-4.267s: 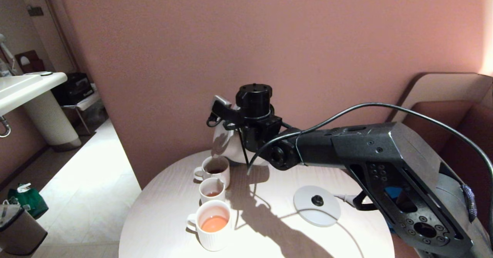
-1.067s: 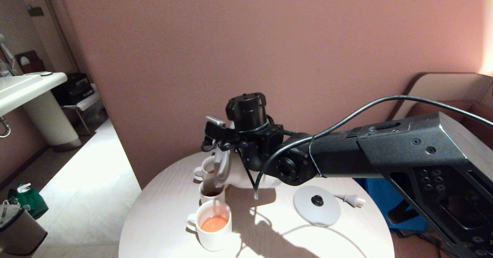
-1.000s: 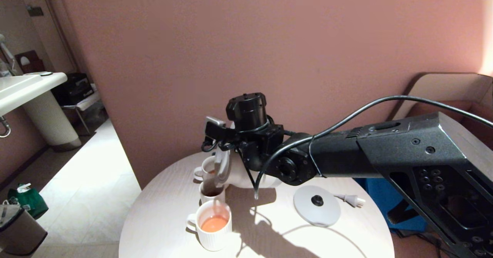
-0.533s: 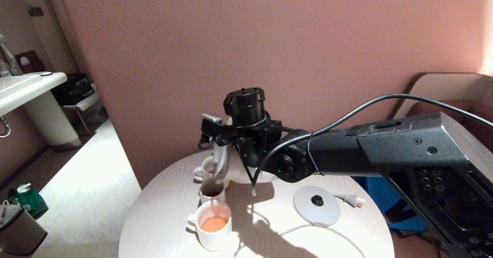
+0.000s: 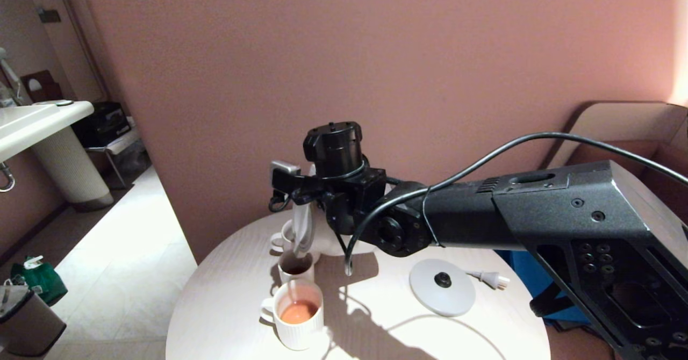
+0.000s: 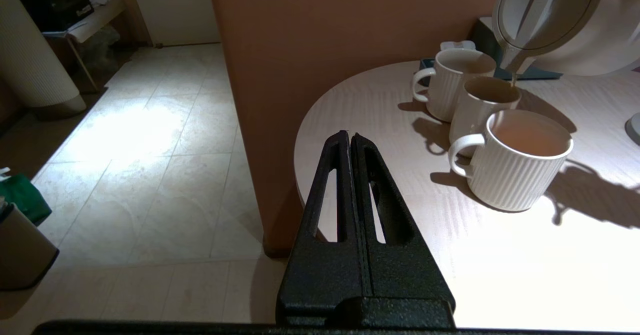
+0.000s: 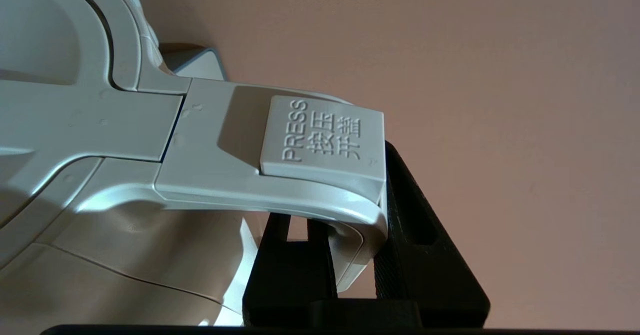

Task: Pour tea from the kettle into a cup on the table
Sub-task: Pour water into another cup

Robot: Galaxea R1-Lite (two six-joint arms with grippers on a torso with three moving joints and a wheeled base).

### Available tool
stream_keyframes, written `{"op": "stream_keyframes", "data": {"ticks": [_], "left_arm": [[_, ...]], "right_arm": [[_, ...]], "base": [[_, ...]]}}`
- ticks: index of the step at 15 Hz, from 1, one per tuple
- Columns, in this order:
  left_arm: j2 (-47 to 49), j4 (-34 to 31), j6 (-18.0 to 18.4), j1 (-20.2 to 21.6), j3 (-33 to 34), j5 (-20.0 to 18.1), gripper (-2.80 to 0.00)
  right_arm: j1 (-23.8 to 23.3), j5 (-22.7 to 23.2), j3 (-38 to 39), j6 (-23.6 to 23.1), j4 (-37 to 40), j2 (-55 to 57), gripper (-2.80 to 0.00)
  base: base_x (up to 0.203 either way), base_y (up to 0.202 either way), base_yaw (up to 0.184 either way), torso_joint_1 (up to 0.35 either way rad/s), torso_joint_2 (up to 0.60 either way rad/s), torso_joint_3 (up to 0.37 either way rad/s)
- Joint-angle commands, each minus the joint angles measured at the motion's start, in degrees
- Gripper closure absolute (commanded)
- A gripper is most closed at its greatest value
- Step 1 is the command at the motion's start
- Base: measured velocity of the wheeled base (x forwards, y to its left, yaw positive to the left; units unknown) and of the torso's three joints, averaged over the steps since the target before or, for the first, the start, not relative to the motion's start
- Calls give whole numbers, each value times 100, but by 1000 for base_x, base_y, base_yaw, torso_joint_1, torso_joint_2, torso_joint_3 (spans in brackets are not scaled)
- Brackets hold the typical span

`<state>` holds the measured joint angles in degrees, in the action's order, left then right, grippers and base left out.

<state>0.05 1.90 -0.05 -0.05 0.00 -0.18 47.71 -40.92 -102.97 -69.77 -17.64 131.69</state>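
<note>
Right wrist view alone shows the right gripper (image 7: 352, 255) clamped on the kettle (image 7: 150, 185) handle. Left wrist view shows tea (image 6: 514, 79) streaming from the spout into the middle cup (image 6: 482, 105), near the table (image 6: 500, 255) far-left edge. Right arm extends forward, kettle tipped. Left gripper (image 6: 349, 142) pressed closed, empty, off the table's left edge.

Smooth white plastic kettle (image 7: 150, 150), pale wood-grain table (image 5: 242, 306), ribbed cups (image 6: 510, 170)

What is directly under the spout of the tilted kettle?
The middle cup of three stands under the kettle spout, dark tea inside. The right gripper holds the handle. How full it is cannot be seen.
</note>
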Motion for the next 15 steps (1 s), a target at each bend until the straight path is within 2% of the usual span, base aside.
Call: {"op": "stream_keyframes", "data": {"ticks": [1, 15], "left_arm": [[4, 3, -4, 5, 0, 1, 0], [4, 3, -4, 1, 0, 1, 0]], "right_arm": [[22, -21, -3, -160, -33, 26, 0], [142, -38, -170, -758, -73, 137, 0]], "base": [[0, 0, 0, 0, 0, 0], [0, 0, 0, 0, 0, 0]]}}
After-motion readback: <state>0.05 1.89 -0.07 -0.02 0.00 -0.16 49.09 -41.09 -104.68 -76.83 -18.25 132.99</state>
